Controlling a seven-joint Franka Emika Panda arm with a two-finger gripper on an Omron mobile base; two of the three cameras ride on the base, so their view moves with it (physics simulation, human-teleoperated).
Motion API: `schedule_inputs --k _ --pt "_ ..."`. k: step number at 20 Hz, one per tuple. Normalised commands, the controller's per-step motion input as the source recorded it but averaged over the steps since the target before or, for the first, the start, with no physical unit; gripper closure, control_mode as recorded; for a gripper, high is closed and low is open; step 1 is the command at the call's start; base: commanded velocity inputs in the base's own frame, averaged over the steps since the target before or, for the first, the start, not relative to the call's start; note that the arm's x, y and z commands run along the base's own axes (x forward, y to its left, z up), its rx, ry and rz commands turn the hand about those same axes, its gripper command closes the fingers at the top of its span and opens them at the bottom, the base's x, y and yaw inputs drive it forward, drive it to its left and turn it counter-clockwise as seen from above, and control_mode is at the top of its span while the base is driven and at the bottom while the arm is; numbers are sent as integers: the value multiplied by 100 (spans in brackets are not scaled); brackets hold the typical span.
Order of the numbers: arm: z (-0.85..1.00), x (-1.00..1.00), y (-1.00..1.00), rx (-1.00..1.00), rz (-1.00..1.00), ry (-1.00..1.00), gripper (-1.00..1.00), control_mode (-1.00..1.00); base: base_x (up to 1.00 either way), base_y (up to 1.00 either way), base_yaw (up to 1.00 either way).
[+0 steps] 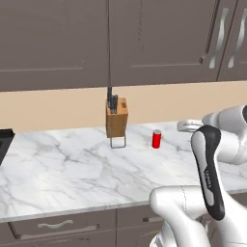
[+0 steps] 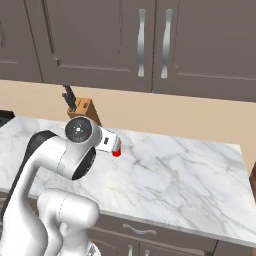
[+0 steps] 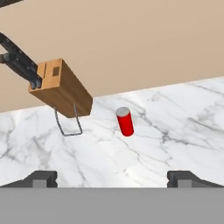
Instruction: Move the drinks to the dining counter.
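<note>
One of the drinks, a small red can (image 3: 125, 121) with a grey top, stands upright on the marble counter (image 3: 175, 127). It also shows in the left base view (image 1: 157, 139), and its lower edge peeks out beside my hand in the right base view (image 2: 117, 153). My gripper (image 3: 114, 177) is open, its fingertips (image 3: 41, 178) spread wide, short of the can with nothing between them. In the left base view my hand (image 1: 189, 126) hovers to the right of the can. The dining counter is out of view.
A wooden knife block (image 1: 116, 118) with dark handles sits tilted on a wire stand just left of the can (image 3: 61, 89). Dark grey upper cabinets (image 1: 144, 38) hang over the tan back wall. A black object (image 1: 5, 142) lies at the counter's left edge.
</note>
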Motion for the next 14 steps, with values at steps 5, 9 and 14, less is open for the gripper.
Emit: schedule_inputs --k 5,9,14 --pt "-32 8 0 -5 0 0 -100 -100 0 0 0" --pt "-18 10 0 0 0 0 -100 -100 0 0 0" --pt "0 12 8 0 0 0 -100 -100 0 0 0"
